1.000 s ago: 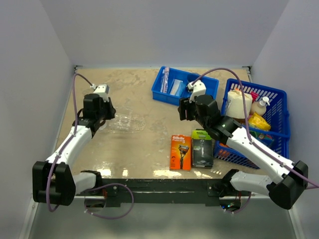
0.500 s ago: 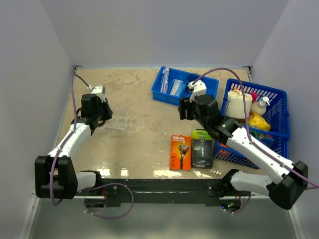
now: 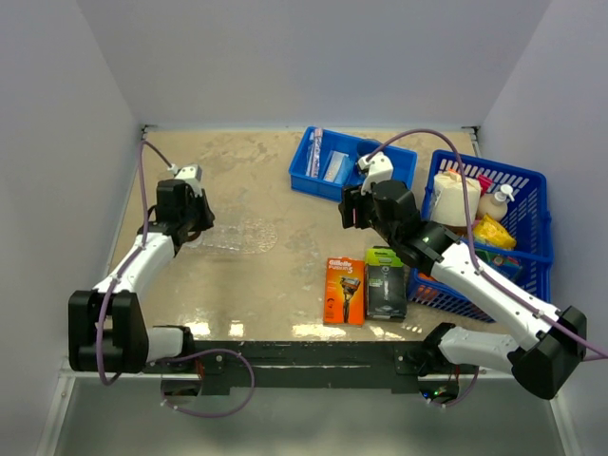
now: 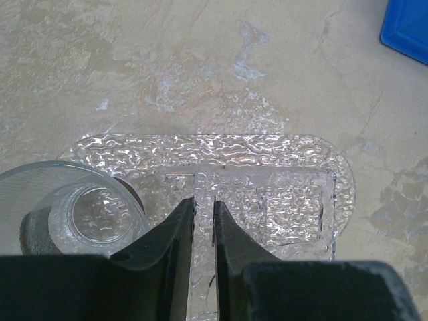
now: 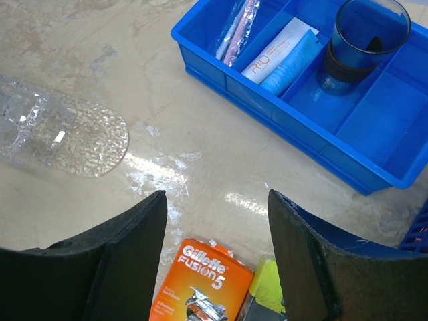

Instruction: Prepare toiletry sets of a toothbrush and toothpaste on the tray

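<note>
Looking down, we see the clear pebbled plastic tray (image 3: pixel 237 233) left of centre.
Left wrist: our left end effector (image 4: pixel 204 204) sits nearly closed over it, grip unclear. Right wrist: right end effector (image 5: pixel 215 195) gapes empty; slim toothbrush (image 5: pixel 235 28) and pale-blue toothpaste box (image 5: pixel 284 57) lie in the blue bin (image 5: pixel 267 100).

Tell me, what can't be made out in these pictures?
- Left wrist view: the clear smooth plastic cup is cut by the left edge and partly behind the left fingers; whether it stands on the clear textured plastic tray is unclear.
- Top view: the right arm hides part of the blue lattice basket's contents.
- Right wrist view: the green razor pack is mostly behind the right fingers.
</note>
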`<action>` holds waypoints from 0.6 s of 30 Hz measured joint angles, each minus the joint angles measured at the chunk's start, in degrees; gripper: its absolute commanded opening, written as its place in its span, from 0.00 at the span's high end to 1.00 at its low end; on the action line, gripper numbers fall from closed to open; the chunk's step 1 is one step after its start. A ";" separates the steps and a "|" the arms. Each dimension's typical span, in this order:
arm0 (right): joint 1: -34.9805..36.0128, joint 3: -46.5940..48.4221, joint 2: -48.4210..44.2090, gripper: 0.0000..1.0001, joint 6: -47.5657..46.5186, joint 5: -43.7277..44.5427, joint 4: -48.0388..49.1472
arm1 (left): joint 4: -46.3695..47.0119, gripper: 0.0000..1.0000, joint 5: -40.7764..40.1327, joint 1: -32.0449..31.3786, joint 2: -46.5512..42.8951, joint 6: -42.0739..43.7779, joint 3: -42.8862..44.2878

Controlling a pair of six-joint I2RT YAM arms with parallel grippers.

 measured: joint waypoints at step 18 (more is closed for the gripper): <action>0.00 0.00 0.31 0.32 0.02 -0.09 0.44 | -0.26 0.91 -1.95 0.00 1.22 0.37 0.26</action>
